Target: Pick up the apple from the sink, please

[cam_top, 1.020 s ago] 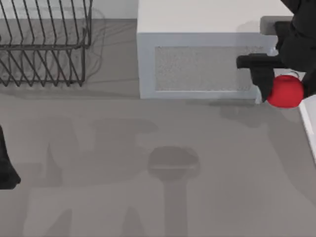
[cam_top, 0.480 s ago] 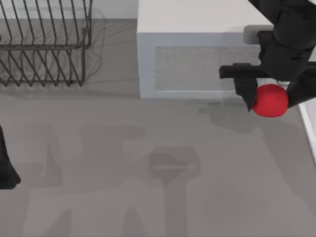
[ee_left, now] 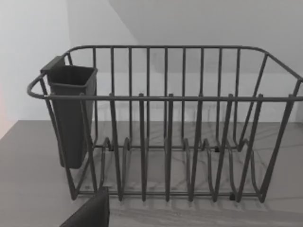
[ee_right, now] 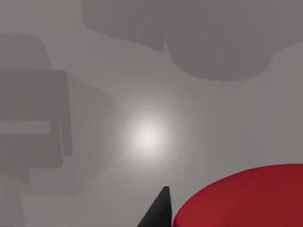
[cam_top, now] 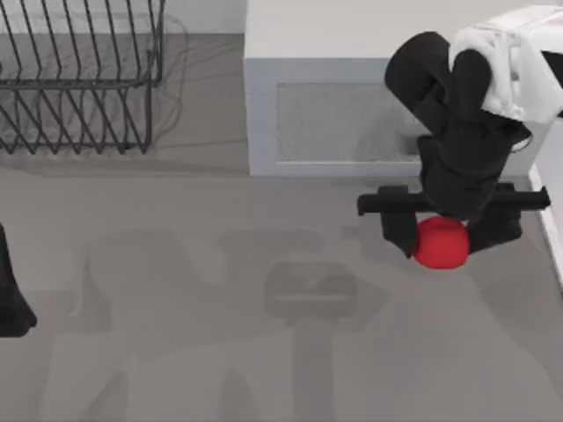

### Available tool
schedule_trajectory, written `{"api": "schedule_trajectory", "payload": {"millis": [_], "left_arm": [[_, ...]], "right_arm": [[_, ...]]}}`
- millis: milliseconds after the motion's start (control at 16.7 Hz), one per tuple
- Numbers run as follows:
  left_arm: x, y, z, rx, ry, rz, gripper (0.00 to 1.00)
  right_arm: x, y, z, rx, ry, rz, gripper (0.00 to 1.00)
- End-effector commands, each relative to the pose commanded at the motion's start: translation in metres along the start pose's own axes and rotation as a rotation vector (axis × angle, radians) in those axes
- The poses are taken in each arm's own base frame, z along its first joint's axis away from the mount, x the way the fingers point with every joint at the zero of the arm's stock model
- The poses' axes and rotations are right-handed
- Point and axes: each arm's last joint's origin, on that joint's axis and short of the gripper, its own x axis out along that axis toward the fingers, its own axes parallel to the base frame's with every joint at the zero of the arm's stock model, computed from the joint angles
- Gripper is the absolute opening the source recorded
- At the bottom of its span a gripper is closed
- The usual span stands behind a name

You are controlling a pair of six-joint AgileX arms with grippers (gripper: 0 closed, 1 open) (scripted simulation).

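Bright red apple (cam_top: pixel 440 243), plain and smooth, between black fingers of the right gripper (cam_top: pixel 444 230). Dark grey wire rack (ee_left: pixel 165 123) with a charcoal cup (ee_left: pixel 71 113). Pale grey box (cam_top: pixel 343 88) with a speckled panel. Mid-grey table (cam_top: pixel 176 334).

Top cam hangs over the table (cam_top: pixel 176 290), looking straight down, mid-range; takes in dish rack (cam_top: pixel 79 79) at top-left and microwave (cam_top: pixel 352 114) at top-centre. Left wrist cam sits low near the tabletop, facing the dish rack side-on, fairly close; rack is shared w/ top cam. Right wrist cam looks down at the bare tabletop from v. close, apple (ee_right: pixel 246 198) at frame edge; shares apple (cam_top: pixel 440 243) and table w/ top cam.
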Motion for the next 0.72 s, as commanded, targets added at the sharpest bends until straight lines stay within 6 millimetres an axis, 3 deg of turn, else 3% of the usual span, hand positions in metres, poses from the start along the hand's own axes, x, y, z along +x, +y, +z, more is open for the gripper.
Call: {"api": "schedule_trajectory", "payload": {"millis": [180,420,720], "left_arm": [[0.0,0.0,0.0,0.0,0.0,0.0,1.0],[0.0,0.0,0.0,0.0,0.0,0.0,1.0],[0.0,0.0,0.0,0.0,0.0,0.0,1.0]], "right_arm": [[0.022,-0.02,0.009,0.017,0.005,0.004,0.0],[0.023,-0.022,0.01,0.019,0.004,0.005,0.0],[0.023,-0.022,0.01,0.019,0.004,0.005,0.38]]}}
